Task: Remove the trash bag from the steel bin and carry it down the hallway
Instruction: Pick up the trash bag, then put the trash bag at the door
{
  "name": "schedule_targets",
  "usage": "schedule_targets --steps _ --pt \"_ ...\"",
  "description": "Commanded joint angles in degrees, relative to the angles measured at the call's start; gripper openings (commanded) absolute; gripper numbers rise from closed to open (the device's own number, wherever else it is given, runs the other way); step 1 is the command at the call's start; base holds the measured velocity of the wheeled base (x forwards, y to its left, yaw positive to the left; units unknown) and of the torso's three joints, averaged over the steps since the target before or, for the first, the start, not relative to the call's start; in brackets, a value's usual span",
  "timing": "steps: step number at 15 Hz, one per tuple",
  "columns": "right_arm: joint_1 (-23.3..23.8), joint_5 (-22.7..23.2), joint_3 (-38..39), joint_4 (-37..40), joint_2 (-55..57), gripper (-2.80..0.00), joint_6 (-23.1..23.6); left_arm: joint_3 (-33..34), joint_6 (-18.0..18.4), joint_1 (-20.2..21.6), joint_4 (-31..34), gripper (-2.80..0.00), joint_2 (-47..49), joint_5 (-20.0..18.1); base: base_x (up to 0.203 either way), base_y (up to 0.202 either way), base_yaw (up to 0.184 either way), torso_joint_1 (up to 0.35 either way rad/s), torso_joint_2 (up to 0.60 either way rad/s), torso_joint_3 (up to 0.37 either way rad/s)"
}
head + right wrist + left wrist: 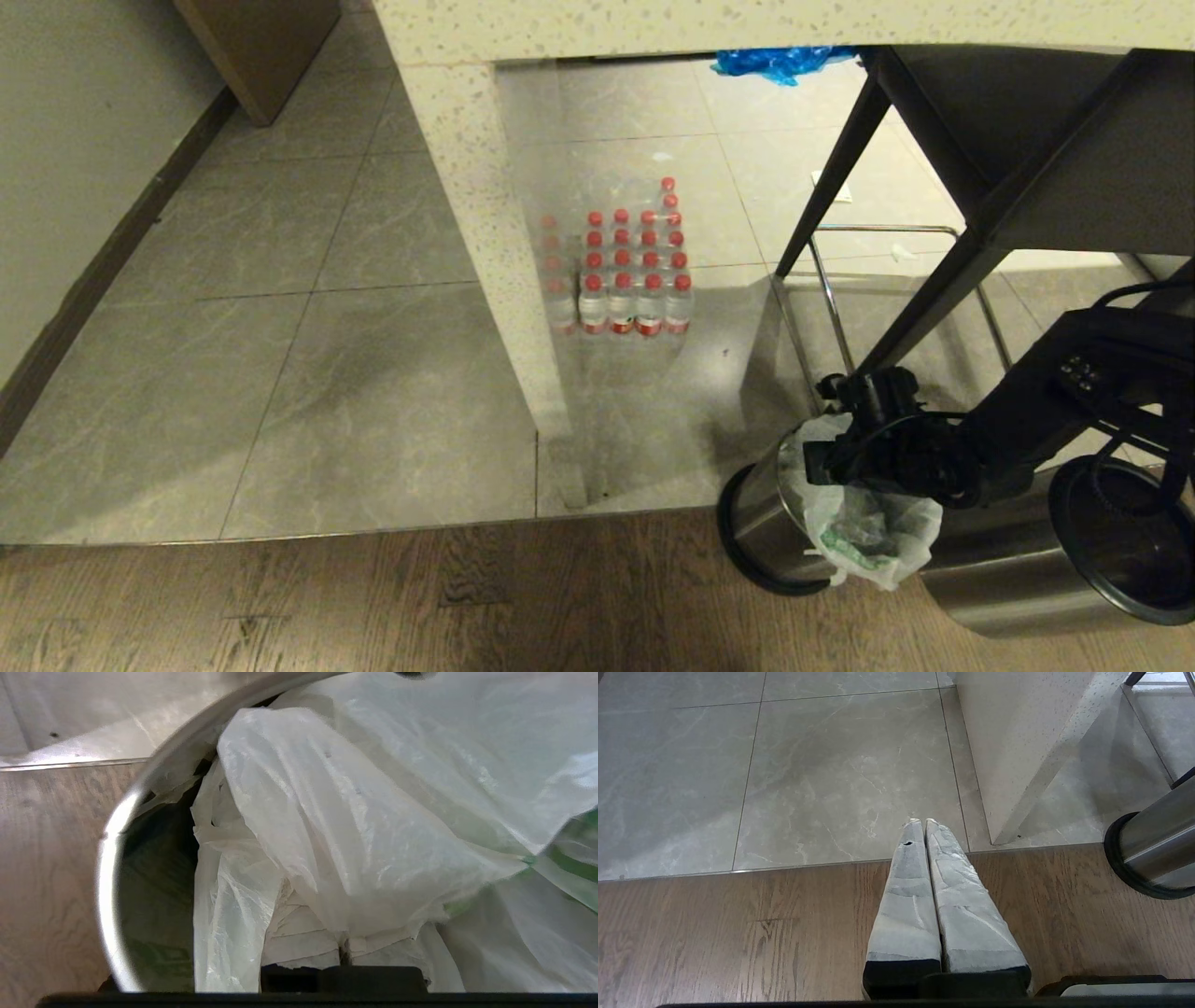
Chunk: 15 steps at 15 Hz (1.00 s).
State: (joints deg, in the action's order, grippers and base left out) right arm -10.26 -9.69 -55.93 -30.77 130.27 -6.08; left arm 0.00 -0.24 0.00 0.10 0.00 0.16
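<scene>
The steel bin (761, 523) stands on the wood floor at the lower right of the head view. The thin white trash bag (873, 532) with green print spills over its rim. My right gripper (826, 462) reaches down at the bin's mouth. In the right wrist view its fingers (303, 947) sit pressed together with a fold of the trash bag (336, 826) caught between them, inside the bin's steel rim (105, 872). My left gripper (920, 821) hangs shut and empty over the floor, left of the bin (1157, 844). The hallway's grey tiles (233, 327) stretch away on the left.
A second steel bin (1102, 551) stands just right of the first. A speckled stone counter leg (495, 261) rises ahead, with a pack of red-capped bottles (621, 280) behind it. Black stool legs (840, 177) slant above the bins, and a blue bag (775, 61) lies further back.
</scene>
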Motion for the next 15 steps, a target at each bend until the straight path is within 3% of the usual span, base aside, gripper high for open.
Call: schedule_targets --steps 1,4,9,15 --pt "-0.1 0.0 2.4 -0.1 -5.5 -2.8 0.0 0.1 0.0 0.0 0.0 -2.8 0.1 0.0 0.0 0.0 0.0 0.0 0.0 0.0" --pt "-0.1 0.3 8.9 1.1 -17.0 -2.8 0.4 0.1 0.0 0.0 0.0 -2.8 0.1 0.0 0.0 0.0 0.0 0.0 0.0 0.0" --pt "-0.2 0.1 21.2 12.0 -42.0 -2.8 0.5 0.0 0.0 0.0 0.0 -2.8 0.1 0.0 0.0 0.0 0.0 0.0 0.0 0.0" --pt "1.4 -0.2 25.4 22.5 -64.2 -2.8 0.3 0.1 0.0 0.0 0.0 -2.8 0.1 0.0 0.0 0.0 0.0 0.0 0.0 0.0"
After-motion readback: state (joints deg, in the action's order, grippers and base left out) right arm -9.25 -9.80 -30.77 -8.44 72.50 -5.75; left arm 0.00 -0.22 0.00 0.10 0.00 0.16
